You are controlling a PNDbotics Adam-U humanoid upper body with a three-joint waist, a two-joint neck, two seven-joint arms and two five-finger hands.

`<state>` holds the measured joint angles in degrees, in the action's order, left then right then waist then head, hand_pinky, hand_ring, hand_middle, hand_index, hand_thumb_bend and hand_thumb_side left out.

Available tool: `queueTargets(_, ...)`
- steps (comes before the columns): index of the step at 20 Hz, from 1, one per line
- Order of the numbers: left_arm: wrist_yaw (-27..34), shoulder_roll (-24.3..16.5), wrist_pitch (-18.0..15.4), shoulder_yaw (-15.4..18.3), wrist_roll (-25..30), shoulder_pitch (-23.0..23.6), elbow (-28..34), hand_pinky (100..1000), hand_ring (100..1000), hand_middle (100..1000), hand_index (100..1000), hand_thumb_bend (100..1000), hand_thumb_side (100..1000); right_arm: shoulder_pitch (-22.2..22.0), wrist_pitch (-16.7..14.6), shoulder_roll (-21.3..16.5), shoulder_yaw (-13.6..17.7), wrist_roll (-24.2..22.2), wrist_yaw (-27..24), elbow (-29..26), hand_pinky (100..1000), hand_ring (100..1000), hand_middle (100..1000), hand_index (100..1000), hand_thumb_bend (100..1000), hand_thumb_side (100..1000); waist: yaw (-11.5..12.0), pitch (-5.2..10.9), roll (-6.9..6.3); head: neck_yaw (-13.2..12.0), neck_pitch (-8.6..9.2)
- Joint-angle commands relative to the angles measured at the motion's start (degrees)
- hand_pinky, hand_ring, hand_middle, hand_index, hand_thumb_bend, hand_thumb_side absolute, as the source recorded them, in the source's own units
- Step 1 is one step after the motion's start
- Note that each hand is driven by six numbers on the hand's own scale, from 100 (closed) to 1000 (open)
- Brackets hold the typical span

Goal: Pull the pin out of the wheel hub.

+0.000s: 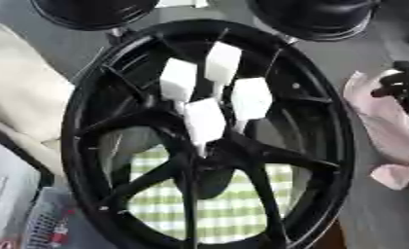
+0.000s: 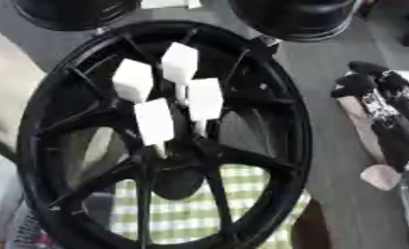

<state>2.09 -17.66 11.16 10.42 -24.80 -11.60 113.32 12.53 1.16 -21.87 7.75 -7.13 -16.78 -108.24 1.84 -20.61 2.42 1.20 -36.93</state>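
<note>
A black spoked wheel hub (image 1: 88,112) stands tilted in the middle of both views. Several white pins with cube-shaped heads stick out of its centre, among them a pin (image 1: 205,120) lowest and nearest me, a pin (image 1: 223,63) at the top and a pin (image 1: 251,97) on the right. My right hand (image 2: 384,104) shows at the right edge, black fingers fairly straight and pointing up-left, apart from the wheel's rim and holding nothing I can see. A pink cloth-like thing (image 1: 379,127) lies beside and under it. My left hand is out of sight.
Two black round objects (image 1: 93,12) (image 1: 314,17) sit just beyond the wheel's top. A green-and-white checked cloth (image 1: 220,206) shows through the lower spokes. Beige fabric (image 1: 20,97) lies at the left, and a grey item with red marks (image 1: 46,226) at the lower left.
</note>
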Motion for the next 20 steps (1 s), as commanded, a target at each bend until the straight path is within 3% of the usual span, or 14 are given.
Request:
queueTargets(1,0.3,-1.7,-0.1,0.2,0.1,-0.5,1.3,584,650,478,660,753,511,0.2,0.1,-1.0,0.5,0.1,0.3,-1.2,987,656,639,796,299,492,-0.2,0.71,-0.29,0.0,0.8)
queueTargets(7,0.4,-1.8,0.2,-0.1,0.5,-0.7,1.3,584,651,478,661,750,512,0.0,-0.3,-2.4,0.7,0.5,0.2,-1.6,985,657,640,796,298,488,-2.1,1.02,-1.14,0.5,0.85)
queueTargets(12,0.3,-2.0,0.4,-0.2,0.6,-0.7,1.3,585,653,479,661,749,512,-0.1,-1.2,-5.4,0.0,0.2,0.3,-2.2,980,661,643,798,293,483,-2.3,1.63,-1.24,0.4,0.49)
queueTargets(20,-0.1,-2.8,0.6,-0.3,0.8,-0.6,1.3,585,654,480,662,747,513,3.4,-3.5,-15.0,-2.8,-1.3,-1.0,-5.0,961,673,653,801,294,460,-2.0,2.63,-0.95,0.2,-0.12)
